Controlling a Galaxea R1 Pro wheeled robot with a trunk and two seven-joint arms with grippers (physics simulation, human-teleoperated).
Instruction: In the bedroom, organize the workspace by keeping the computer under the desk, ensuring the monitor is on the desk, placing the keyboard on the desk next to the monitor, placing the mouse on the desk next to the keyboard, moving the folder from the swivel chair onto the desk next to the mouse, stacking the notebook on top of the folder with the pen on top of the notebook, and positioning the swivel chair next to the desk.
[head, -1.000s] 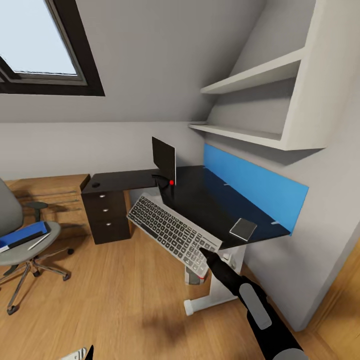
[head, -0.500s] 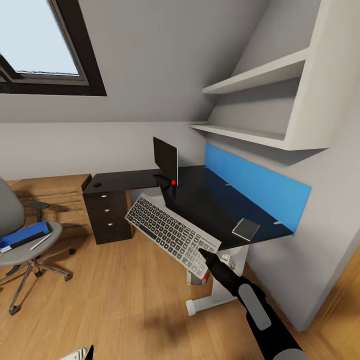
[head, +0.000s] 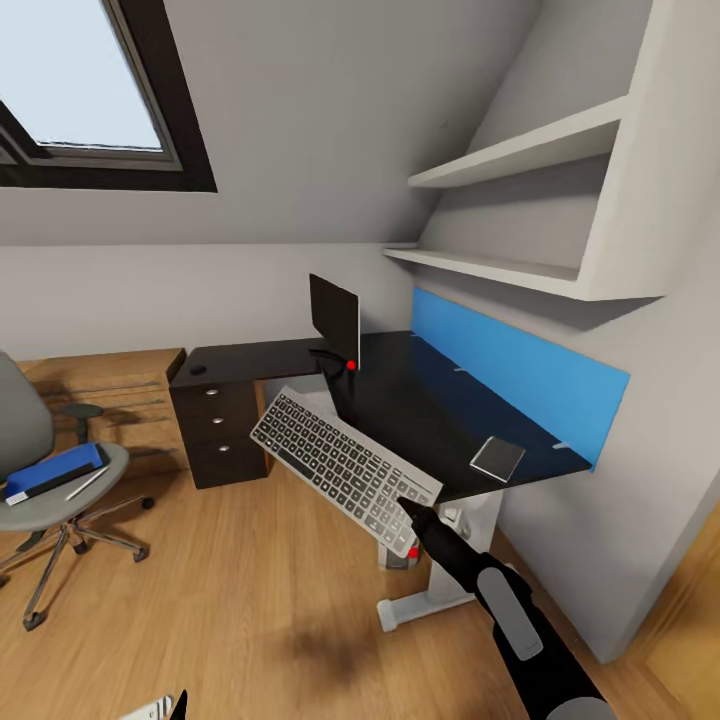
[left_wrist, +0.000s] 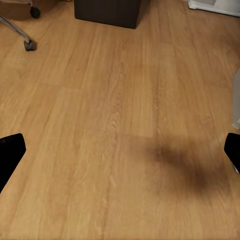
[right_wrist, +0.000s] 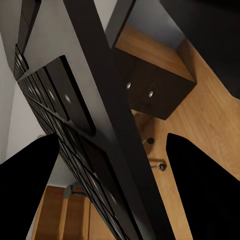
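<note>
My right gripper (head: 413, 511) is shut on one end of the long grey keyboard (head: 343, 466), holding it tilted in the air in front of the black desk (head: 405, 400). In the right wrist view the keyboard (right_wrist: 75, 125) runs between the fingers of the right gripper (right_wrist: 115, 190). The monitor (head: 336, 315) stands on the desk, at an angle. A small black notebook (head: 498, 457) lies near the desk's right end. A small dark mouse (head: 196, 369) sits on the left wing. The grey swivel chair (head: 25, 430) carries the blue folder (head: 55, 470) and the pen (head: 88, 482). My left gripper (left_wrist: 120, 152) hangs open over the floor.
A black drawer unit (head: 220, 430) with silver knobs stands under the desk's left wing, a light wooden dresser (head: 100, 395) beside it. A blue wall panel (head: 515, 375) backs the desk, white shelves (head: 510, 155) above. A white desk foot (head: 425, 600) rests on the wooden floor.
The whole head view has shifted slightly, so the camera moved. The keyboard stays in my right gripper at about the same tilt and place.
</note>
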